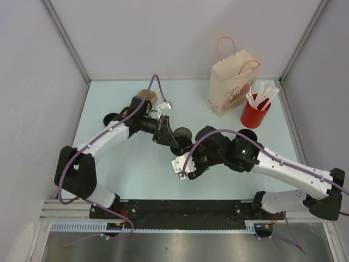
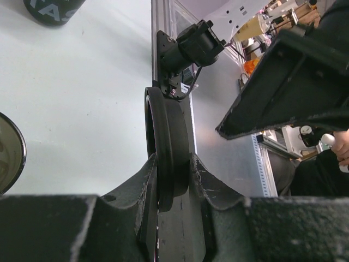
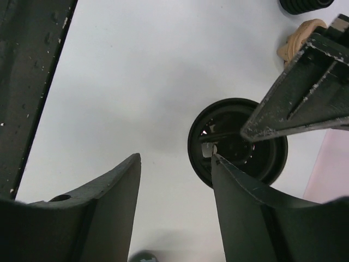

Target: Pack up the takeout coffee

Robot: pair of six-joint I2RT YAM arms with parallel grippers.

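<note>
My left gripper (image 1: 165, 132) (image 2: 172, 158) is shut on a matte black ringed lid (image 2: 168, 131), which stands edge-on between its fingers. Just right of it in the top view sits the short black takeout coffee cup (image 1: 183, 141). Its rim and grey inside show at the left edge of the left wrist view (image 2: 11, 153). My right gripper (image 1: 185, 168) (image 3: 173, 164) hangs open close beside my left one, holding nothing. Past its right finger lies a round black rim with a shiny dark inside (image 3: 218, 125), crossed by a left finger (image 3: 305, 103). Cup mouth or lid, I cannot tell.
A paper bag with orange handles (image 1: 232, 84) stands at the back right, with a red cup of white sticks (image 1: 255, 112) beside it. A taller black cup (image 2: 52, 8) stands behind my right arm. A brown item (image 1: 144, 98) and a black ribbed piece (image 1: 112, 117) sit back left.
</note>
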